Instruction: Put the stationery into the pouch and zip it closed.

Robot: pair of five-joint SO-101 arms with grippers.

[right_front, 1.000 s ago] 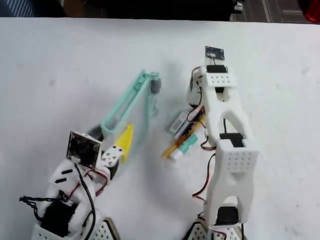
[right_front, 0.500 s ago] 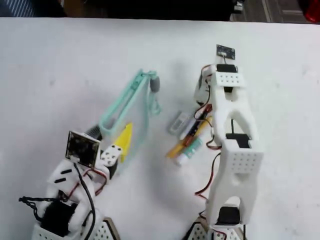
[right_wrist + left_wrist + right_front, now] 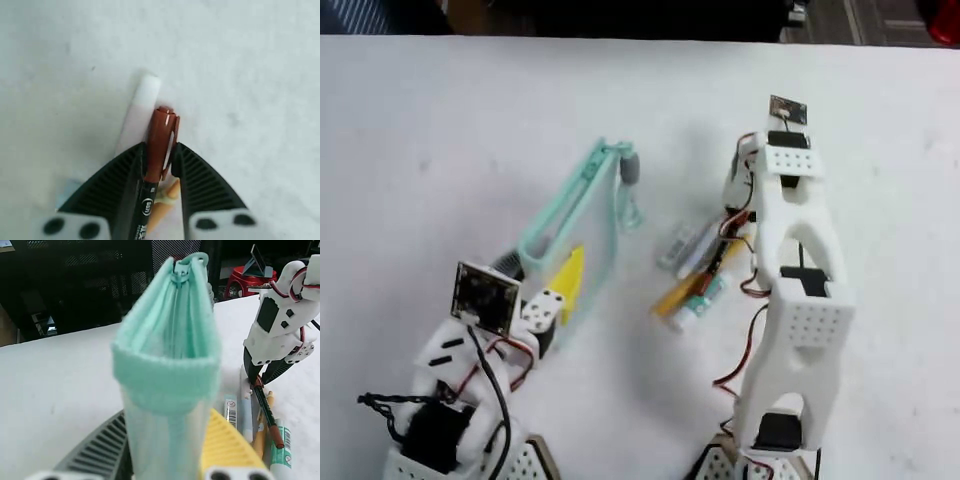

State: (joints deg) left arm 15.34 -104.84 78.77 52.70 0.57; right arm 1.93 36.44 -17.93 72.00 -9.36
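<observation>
Gripping a brown-capped pen (image 3: pixel 161 132) in the right gripper (image 3: pixel 160 150), black fingers drawn narrow and pressing the cap itself, the pen crossing over a white stick (image 3: pixel 142 97). Pinching the near end of the mint pouch (image 3: pixel 582 215) in the left gripper (image 3: pixel 542 278), grey and yellow fingers closing on the fabric and propping the mouth open. Placing the pouch toward 10 o'clock of the table (image 3: pixel 440 130) centre in the high view, with the stationery pile (image 3: pixel 692 275) just at 3 o'clock of it. Judging the pen as light, stiff and smooth, so likely swivelling or slipping when held this close to one end, and better taken nearer mid-barrel. Judging the pouch as limp and light, probably sagging shut once released, so best held at the rim, with what looks like the zip slider (image 3: pixel 181 272) waiting at the far end. Reading the pinch on the pen from the right wrist view, where the high view puts the arm over it. Seeing end-on into the pouch mouth from the left wrist view, while taking the overall layout from above. Not managing to tell whether the pen is clear of the pile.
</observation>
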